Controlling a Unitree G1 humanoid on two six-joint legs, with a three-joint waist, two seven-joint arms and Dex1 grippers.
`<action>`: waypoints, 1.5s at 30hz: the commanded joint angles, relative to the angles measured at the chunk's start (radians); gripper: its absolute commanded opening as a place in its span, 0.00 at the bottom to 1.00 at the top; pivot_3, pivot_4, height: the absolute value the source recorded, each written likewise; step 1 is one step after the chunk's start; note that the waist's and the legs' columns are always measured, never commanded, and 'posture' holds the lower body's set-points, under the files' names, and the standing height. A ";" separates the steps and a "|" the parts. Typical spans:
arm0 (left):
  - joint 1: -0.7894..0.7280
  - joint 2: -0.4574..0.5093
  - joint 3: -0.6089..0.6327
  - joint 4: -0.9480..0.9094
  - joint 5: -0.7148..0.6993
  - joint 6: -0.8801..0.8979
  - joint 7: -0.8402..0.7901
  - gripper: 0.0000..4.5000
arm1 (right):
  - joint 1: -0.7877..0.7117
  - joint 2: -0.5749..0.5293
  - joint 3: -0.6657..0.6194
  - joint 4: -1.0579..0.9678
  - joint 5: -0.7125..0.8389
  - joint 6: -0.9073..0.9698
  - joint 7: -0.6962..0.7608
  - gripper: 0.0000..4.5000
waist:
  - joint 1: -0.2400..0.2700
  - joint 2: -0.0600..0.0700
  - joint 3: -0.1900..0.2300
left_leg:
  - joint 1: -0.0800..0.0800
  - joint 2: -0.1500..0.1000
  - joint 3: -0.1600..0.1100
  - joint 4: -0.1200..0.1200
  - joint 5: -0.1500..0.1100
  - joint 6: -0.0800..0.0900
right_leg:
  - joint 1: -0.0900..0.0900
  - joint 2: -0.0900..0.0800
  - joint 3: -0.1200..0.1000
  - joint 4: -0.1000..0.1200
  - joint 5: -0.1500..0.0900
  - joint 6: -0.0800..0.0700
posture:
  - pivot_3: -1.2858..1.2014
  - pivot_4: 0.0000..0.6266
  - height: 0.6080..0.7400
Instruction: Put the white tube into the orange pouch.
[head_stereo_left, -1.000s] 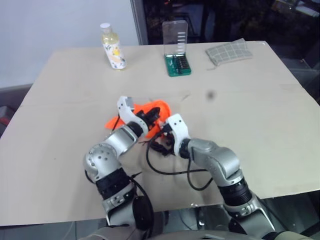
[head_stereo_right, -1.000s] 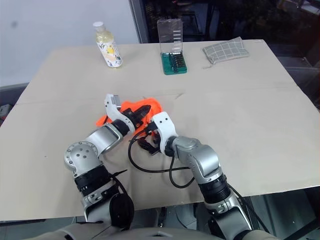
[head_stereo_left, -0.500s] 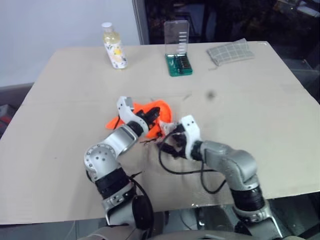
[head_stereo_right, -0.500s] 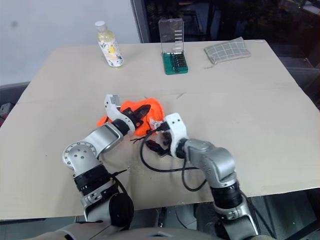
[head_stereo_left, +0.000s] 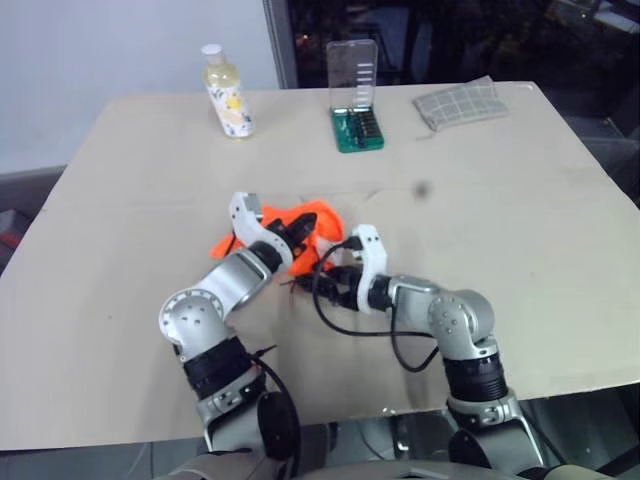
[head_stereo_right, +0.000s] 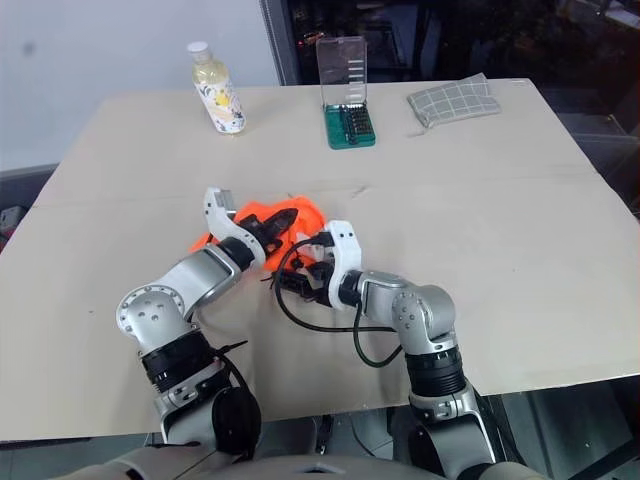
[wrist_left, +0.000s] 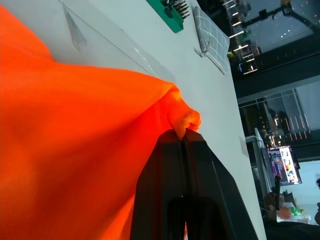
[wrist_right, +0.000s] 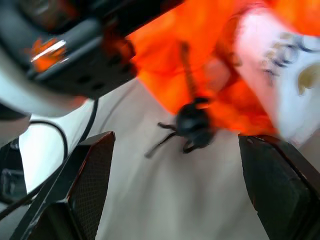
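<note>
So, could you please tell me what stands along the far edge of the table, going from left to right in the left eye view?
yellowish bottle with a white cap → green bit set with its clear lid raised → checked grey cloth

Left gripper (head_stereo_left: 300, 229): black fingers pinched together on a fold of bright orange fabric pouch (wrist_left: 75, 150). Right gripper (wrist_right: 175, 185): fingers spread wide, empty, just beside the left, pointing toward it.
</note>
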 joint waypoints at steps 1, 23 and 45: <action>0.004 0.010 -0.021 -0.014 -0.046 -0.024 0.011 0.00 | 0.011 0.123 -0.007 0.034 0.023 -0.043 -0.042 0.88 | 0.000 0.000 0.000 | 0.000 0.000 0.000 0.000 0.000 0.000 | 0.000 0.000 0.000 0.000 0.000 0.000 | 0.52 0.24 1.00; 0.022 0.037 -0.083 0.018 -0.152 -0.117 0.082 0.00 | -0.013 0.046 0.184 0.108 -0.048 -0.194 -0.003 0.88 | -0.001 0.000 0.000 | 0.000 0.000 0.000 0.000 0.000 -0.001 | 0.000 0.000 0.000 0.001 0.000 0.000 | 0.52 0.24 1.00; 0.055 0.099 -0.153 0.034 -0.216 -0.200 0.095 0.00 | 0.013 -0.054 0.164 0.020 0.022 -0.240 0.093 0.01 | 0.003 -0.001 0.000 | 0.001 0.000 -0.001 0.001 0.001 -0.001 | 0.002 0.000 -0.001 0.001 0.000 0.000 | 0.52 0.24 1.00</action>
